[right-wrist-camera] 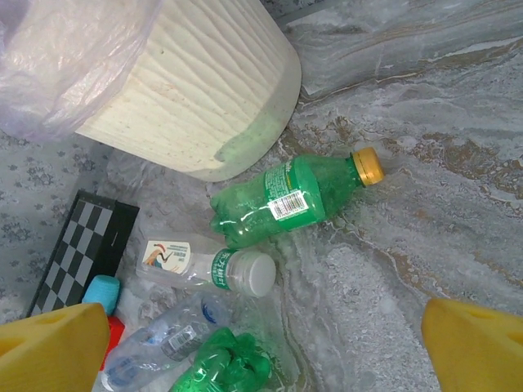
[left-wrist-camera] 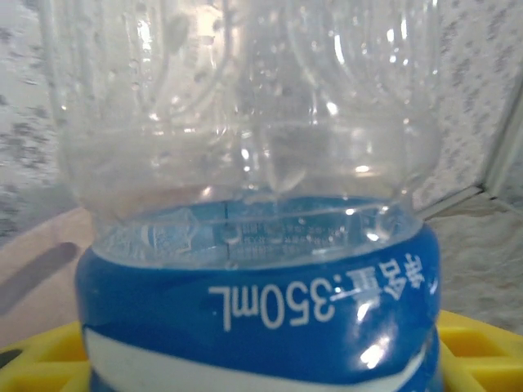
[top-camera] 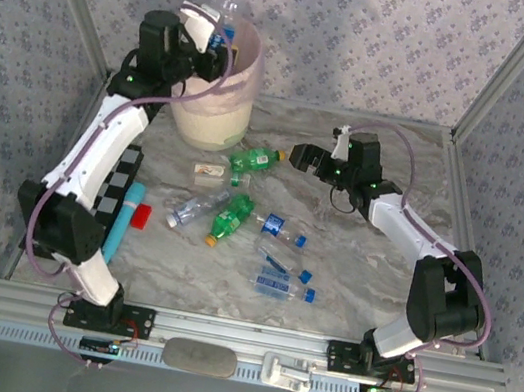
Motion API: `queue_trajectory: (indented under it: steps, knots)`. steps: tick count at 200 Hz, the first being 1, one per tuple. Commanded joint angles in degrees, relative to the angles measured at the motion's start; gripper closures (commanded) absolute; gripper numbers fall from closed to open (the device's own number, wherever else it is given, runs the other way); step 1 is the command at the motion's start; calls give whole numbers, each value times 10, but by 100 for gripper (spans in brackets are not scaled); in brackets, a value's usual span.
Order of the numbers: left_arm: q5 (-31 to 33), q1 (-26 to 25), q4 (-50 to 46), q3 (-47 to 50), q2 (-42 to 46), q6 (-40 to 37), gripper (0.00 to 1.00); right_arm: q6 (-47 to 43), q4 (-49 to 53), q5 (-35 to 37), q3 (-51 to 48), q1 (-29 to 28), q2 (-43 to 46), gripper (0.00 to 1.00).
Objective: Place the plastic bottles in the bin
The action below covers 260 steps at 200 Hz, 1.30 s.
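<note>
Over the bin (top-camera: 217,119), left gripper (top-camera: 212,38) is pinching a clear 350mL bottle (top-camera: 226,7) with a blue label, held above the rim. Right gripper (top-camera: 298,154) hangs over the marble table (top-camera: 400,160), yellow fingers (right-wrist-camera: 474,347) spread wide, nothing between them. Green bottle (right-wrist-camera: 294,196) with a yellow cap lies just beside the bin base. White-capped bottle (right-wrist-camera: 208,265) lies near it. Blue-capped bottles (top-camera: 281,260) lie mid-table.

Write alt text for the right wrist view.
A green bottle with a yellow cap lies on the marble table, beside the cream base of the bin. Below it lie a clear white-capped bottle and a crushed green bottle; the yellow fingertips of the right hand sit open at the lower corners.
</note>
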<state>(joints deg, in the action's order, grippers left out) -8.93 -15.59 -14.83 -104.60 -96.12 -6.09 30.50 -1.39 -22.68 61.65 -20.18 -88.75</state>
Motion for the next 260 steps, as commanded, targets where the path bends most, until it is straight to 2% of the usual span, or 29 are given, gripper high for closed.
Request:
queue_trajectory:
  steps: [1,65,94,122,141,188,228,260]
  knots:
    - [11,25,-82,-68,-60,-23,45,-18,17,11,11,-5,5,0]
    - [19,45,-298,-337,-245,-18,44,-36,50,34,15,-11,16,0]
    - [25,46,-347,-397,-286,-15,42,-47,65,46,15,-14,21,0]
    - [29,47,-348,-399,-287,-7,37,-52,69,49,15,-15,23,0]
    - [29,47,-345,-399,-283,-2,30,-54,71,50,18,-17,22,0]
    - [24,47,-332,-394,-266,23,0,-69,87,54,30,-23,19,0]
    - [-5,45,-298,-352,-230,60,0,-133,140,102,62,-54,4,0]
    - [-20,28,-191,-221,-143,82,0,-203,174,115,81,-92,-1,0]
